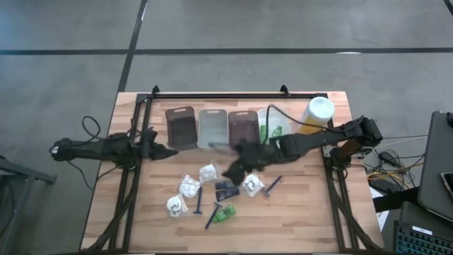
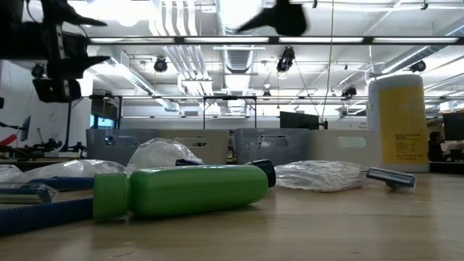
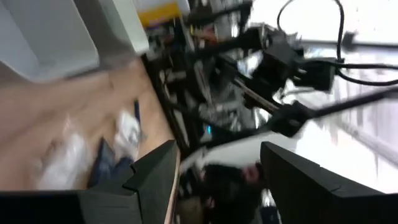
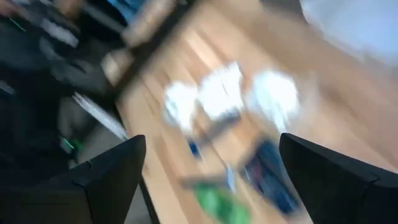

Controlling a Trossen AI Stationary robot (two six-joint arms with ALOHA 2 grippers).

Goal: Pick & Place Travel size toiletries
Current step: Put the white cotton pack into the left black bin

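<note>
Your right gripper (image 1: 233, 170) hovers open-fingered over the clustered toiletries (image 1: 212, 190) — left gripper (image 1: 168, 151) moving, partly open — and you risk pinching two items crowded together.

Two dark jointed arms, left arm (image 1: 106, 149) slim with black cable loop, right arm (image 1: 311, 140) bulkier, blocky angular black fingers (image 4: 109, 177)

No legible text or labels
</note>
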